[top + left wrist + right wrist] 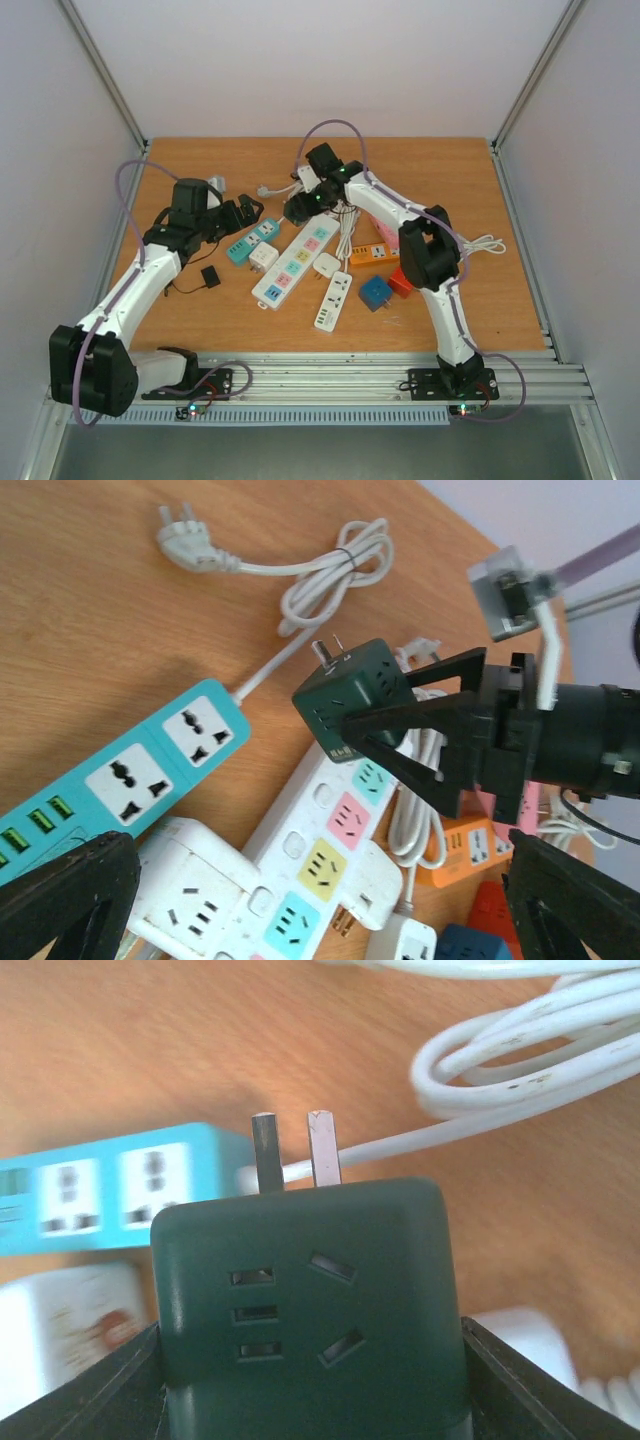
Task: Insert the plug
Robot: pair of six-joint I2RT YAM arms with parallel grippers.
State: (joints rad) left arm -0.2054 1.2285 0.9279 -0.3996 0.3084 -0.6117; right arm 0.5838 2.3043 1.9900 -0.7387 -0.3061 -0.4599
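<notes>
- Right end effector [395, 742] was clamped on the dark green cube plug [352, 692], with one finger pressed against each side of it.
- That plug was held above the surface [450, 180], just past the cord end of the teal power strip [130, 780], and its two flat prongs pointed away from the fingers.
- Left end effector [245, 212] hovered over the teal power strip with its fingers wide apart and nothing between them.
- White strip with pastel sockets [297, 262] lay just beside the teal power strip, with a white cube plug between them.
- Coiled white cord [330, 565] lay on the surface beyond the teal power strip's cord end.
</notes>
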